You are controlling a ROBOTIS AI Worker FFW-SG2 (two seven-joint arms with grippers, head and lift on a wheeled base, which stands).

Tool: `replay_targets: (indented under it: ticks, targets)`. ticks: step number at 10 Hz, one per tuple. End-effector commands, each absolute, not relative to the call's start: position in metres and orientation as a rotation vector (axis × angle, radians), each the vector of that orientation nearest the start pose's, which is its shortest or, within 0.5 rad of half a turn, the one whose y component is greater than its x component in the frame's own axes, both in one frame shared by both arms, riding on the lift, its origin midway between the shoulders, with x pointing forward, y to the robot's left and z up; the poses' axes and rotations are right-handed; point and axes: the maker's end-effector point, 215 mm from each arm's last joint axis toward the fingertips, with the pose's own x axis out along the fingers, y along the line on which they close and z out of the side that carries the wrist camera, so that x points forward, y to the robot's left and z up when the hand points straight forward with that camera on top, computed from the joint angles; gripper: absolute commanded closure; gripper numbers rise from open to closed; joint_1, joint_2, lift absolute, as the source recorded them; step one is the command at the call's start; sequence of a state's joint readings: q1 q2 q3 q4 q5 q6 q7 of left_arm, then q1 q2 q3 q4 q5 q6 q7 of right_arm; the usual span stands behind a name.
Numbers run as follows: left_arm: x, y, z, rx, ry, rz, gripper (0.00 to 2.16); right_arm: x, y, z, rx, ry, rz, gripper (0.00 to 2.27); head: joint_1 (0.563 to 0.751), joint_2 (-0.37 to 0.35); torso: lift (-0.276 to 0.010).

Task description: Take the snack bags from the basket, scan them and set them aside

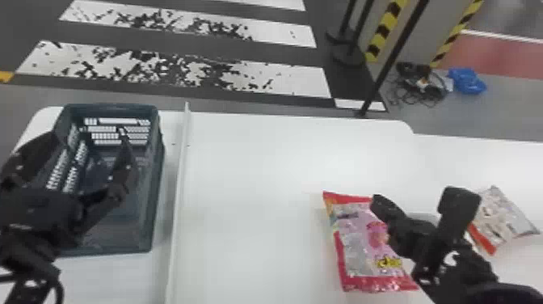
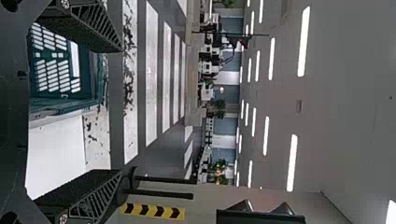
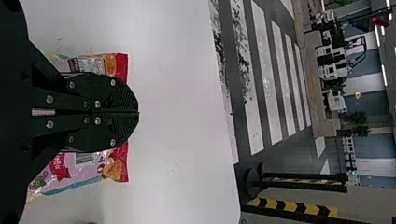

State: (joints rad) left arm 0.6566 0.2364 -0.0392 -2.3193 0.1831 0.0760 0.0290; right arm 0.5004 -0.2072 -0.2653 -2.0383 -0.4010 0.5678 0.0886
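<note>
Where the right gripper [image 3: 134, 112] meets the pink snack bag [image 1: 357, 246] in its wrist view, the jaws are closed tip to tip, with printed film spreading to either side behind them. Whether they pinch a fold or merely cover the bag cannot be told; a hold there would leave much of the film free for a scan. A second bag [image 1: 503, 214] lies to that arm's right, well apart from the basket [image 1: 156, 174], a place that suits goods set aside.

Over the basket, the left gripper [image 2: 121, 111] has its jaws spread wide with nothing between them. What can be seen of the basket's floor looks empty. A raised white strip [image 1: 178, 202] crosses the counter [image 1: 258, 169] between basket and bags, probably to keep unscanned stock from the rest. Past the counter's far edge come the striped floor [image 1: 169, 68] and, off to the right, a slanting black post [image 1: 391, 60].
</note>
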Motion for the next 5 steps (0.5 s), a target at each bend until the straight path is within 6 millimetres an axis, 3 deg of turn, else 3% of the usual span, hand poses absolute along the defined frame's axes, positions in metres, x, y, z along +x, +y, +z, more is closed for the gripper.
replay_targets:
  ticks: [1,3,5]
  targets:
    - [0.405,0.203,-0.279,-0.019,0.003,-0.163,0.07,0.401,-0.354,-0.482,0.150,0.552,-0.035,2.21,0.695,-0.196,-0.075]
    - [0.405,0.203,-0.276,-0.020,-0.004,-0.163,0.07,0.399,-0.354,-0.507,0.134,0.576,-0.040,2.21,0.695,-0.210,-0.075]
    - [0.404,0.202,-0.274,-0.019,-0.007,-0.165,0.07,0.396,-0.355,-0.519,0.126,0.587,-0.041,2.21,0.695,-0.213,-0.075]
